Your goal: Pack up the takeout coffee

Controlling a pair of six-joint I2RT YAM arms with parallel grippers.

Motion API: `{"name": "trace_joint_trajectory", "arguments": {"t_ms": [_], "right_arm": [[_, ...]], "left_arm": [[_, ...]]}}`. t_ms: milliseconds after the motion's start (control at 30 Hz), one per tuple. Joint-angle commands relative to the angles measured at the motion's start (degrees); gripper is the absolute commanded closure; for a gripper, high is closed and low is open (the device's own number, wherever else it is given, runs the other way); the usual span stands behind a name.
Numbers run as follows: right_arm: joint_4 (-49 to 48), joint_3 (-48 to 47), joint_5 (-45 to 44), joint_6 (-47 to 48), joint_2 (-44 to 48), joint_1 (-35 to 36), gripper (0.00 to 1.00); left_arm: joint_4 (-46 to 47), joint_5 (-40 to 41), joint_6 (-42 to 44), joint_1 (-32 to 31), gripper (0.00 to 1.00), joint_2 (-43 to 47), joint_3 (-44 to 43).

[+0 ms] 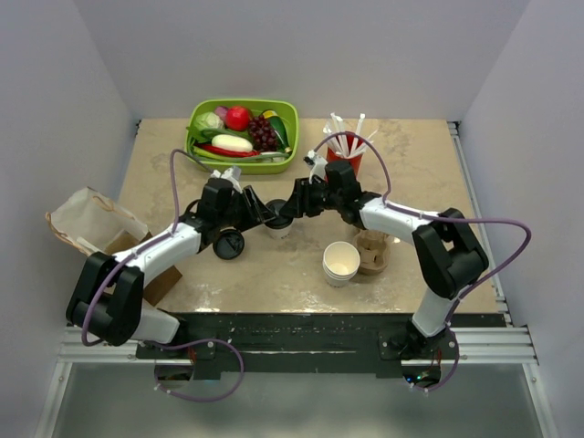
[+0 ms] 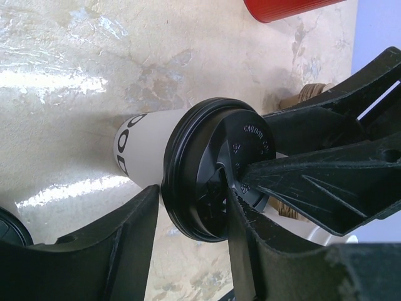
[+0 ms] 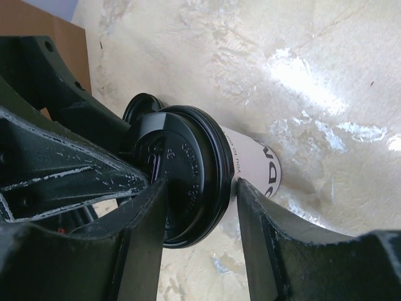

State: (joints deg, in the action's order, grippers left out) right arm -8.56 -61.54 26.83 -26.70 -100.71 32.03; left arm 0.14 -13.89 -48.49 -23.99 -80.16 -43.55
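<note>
The takeout coffee (image 1: 278,224), a white paper cup with a black lid, stands upright at the table's middle. My left gripper (image 1: 267,216) reaches it from the left and my right gripper (image 1: 294,208) from the right. In the left wrist view the cup (image 2: 144,144) shows with my left gripper (image 2: 193,191) straddling the lid's rim, one finger on the lid's top, one under the rim. In the right wrist view the cup (image 3: 257,166) sits in my right gripper (image 3: 200,184) the same way, one finger against the cup wall. The cardboard carrier (image 1: 372,251) stands to the right.
A loose black lid (image 1: 228,244) lies left of the cup. A stack of lidless white cups (image 1: 340,262) stands beside the carrier. A red cup with straws (image 1: 345,151) and a green basket of vegetables (image 1: 287,109) are at the back. A brown paper bag (image 1: 91,224) is at the left edge.
</note>
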Motion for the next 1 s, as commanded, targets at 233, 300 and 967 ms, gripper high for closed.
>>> {"name": "trace_joint_trajectory", "arguments": {"t_ms": [233,300,967], "right_arm": [[6.3,3.3,-15.8,4.6,-4.1,0.6,0.53],[8.4,2.3,-18.7,4.2,-4.9,0.5,0.54],[5.2,7.4,-29.3,7.2,-4.9,0.5,0.55]], "left_arm": [[-7.4,8.6,3.7,0.4,0.54,-1.8,4.0],[-8.1,9.3,4.1,0.2,0.55,-2.1,3.7],[-3.8,15.6,3.3,-3.0,0.56,-1.1,12.2]]}}
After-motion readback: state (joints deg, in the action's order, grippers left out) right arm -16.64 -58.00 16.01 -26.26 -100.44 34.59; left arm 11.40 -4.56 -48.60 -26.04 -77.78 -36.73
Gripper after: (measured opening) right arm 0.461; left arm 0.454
